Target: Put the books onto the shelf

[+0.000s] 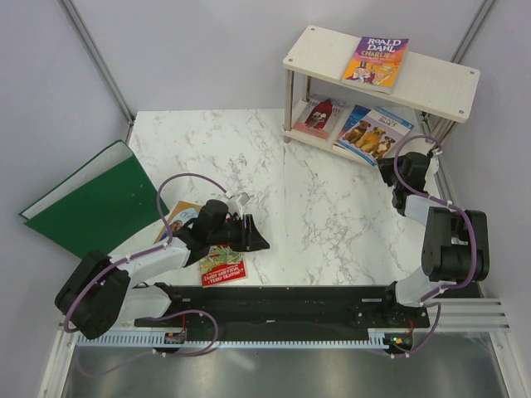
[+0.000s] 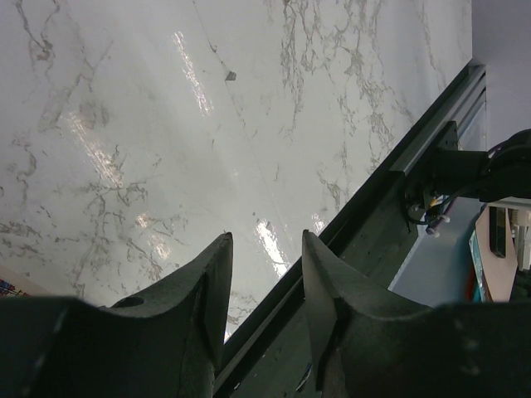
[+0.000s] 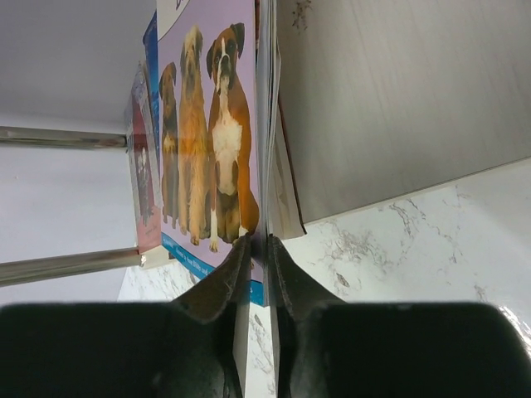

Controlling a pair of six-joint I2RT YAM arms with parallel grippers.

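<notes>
At nine o'clock, green folder (image 1: 91,203): we see it standing upright at the left edge of the marble table (image 1: 323,207).
Tan book (image 1: 181,215): at eight o'clock on the table. We see only a corner of it, and the left arm covers the rest.
Red-and-green book (image 1: 222,267): flat on the table at seven o'clock, near the front edge, its top part under the left arm.
Left gripper (image 2: 266,236): near the table's centre, over bare marble and the front rail. We see its claw standing moderately wide with nothing between the fingers.
Shelf (image 1: 440,83): at one o'clock, two cream boards on silver legs.
Red-figure book (image 1: 317,116): on the lower board, at its left, poking out from under the top board.
Roald Dahl book (image 1: 376,60): flat on the top board, around its middle.
Dogs book (image 1: 375,134): on the lower board, to the right of the red-figure book, with its near edge overhanging the board.
Blue book (image 3: 150,58): we see only an edge of it past the dogs book.
Right gripper (image 3: 259,242): at two o'clock, just in front of the shelf. We see its claw narrow, with the fingers pinching the near edge of the dogs book.
</notes>
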